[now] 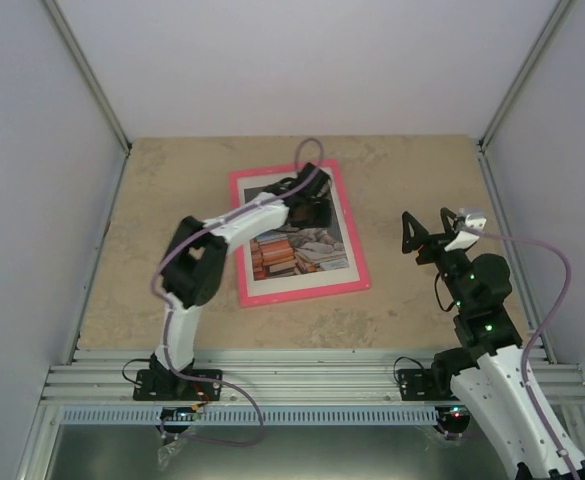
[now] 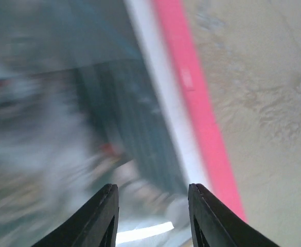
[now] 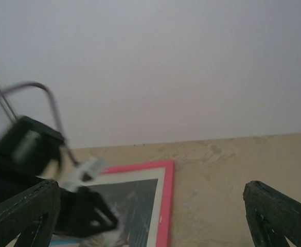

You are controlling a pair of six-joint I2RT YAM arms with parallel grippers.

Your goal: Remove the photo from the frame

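Fingers [image 2: 105, 211] of the left gripper [image 2: 153, 191] hover parted over the photo [image 2: 88, 113] inside the frame [image 2: 196, 98]; right gripper [image 3: 150, 195] gapes wide, well apart.

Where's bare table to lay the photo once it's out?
Bare table between the frame and left wall, and the far strip behind it. Crowded: left gripper over the frame, right gripper off its right edge.

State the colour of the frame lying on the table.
The frame is bright pink; the top external view shows it best.
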